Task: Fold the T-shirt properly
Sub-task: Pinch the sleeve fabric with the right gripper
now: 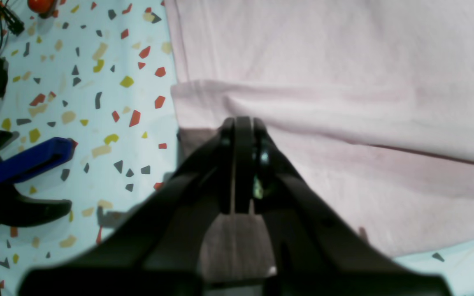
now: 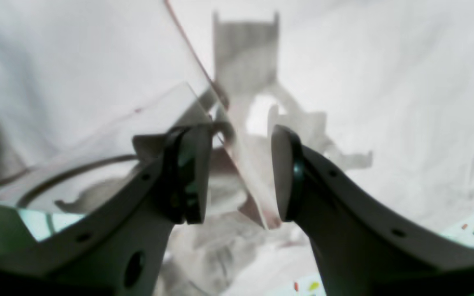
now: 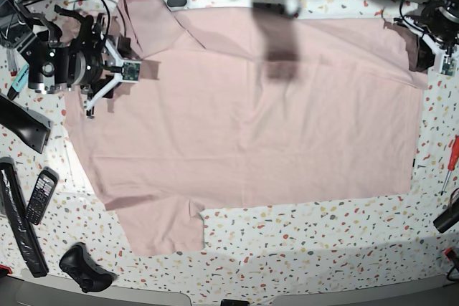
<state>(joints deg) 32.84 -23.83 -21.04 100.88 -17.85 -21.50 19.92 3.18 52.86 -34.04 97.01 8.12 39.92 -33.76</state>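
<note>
One T-shirt (image 3: 251,127), two pincers: left (image 1: 243,123) clamped, right (image 2: 241,172) spread.

The T-shirt (image 3: 251,120) covers most of the surface (image 3: 301,241), so the only wide free strip runs along its near edge. Off its collar end sit a phone (image 3: 41,195) and a black controller (image 3: 84,266) (tight there); a red screwdriver (image 3: 451,154) lies past its hem.

T-shirt (image 3: 251,127): matt pink cloth; table (image 3: 301,241): smooth speckled terrazzo.
</note>
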